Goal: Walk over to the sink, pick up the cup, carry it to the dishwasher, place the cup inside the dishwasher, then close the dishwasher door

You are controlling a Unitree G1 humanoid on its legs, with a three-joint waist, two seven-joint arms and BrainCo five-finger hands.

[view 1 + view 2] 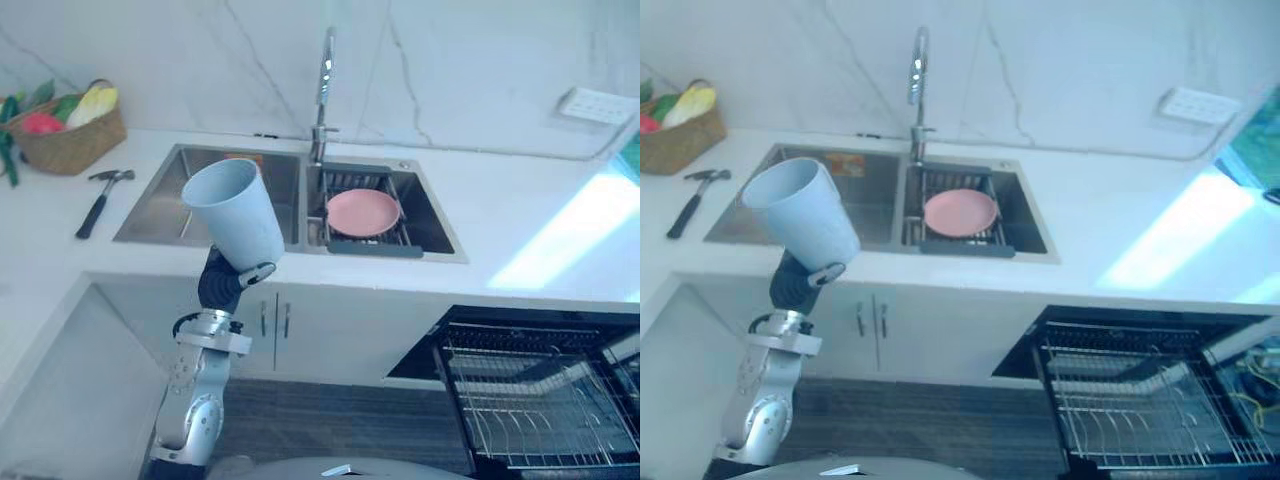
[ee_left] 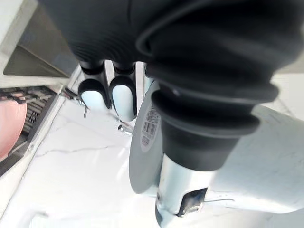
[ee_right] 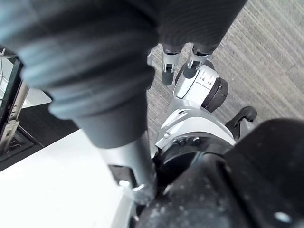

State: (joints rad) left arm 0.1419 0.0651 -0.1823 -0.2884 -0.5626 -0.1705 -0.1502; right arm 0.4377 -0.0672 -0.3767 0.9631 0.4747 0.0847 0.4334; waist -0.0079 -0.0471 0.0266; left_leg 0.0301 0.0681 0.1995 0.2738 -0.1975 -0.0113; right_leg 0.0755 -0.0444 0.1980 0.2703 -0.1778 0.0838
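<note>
While the left hand (image 1: 226,282) clasps the cup (image 1: 237,210) near the sink (image 1: 150,216) rim, the dishwasher (image 1: 415,356) gapes open.

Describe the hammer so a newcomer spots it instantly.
Start at the steel double sink in the white counter. On the counter to its left, near the wicker basket, lies the hammer: black handle, metal head, the only tool there.

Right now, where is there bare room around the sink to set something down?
The widest free patch is the counter right of the sink, out to the outlet wall. The left basin looks bare too. Crowded: the right basin holds a rack with a plate; left of the sink lie a hammer and basket.
</note>
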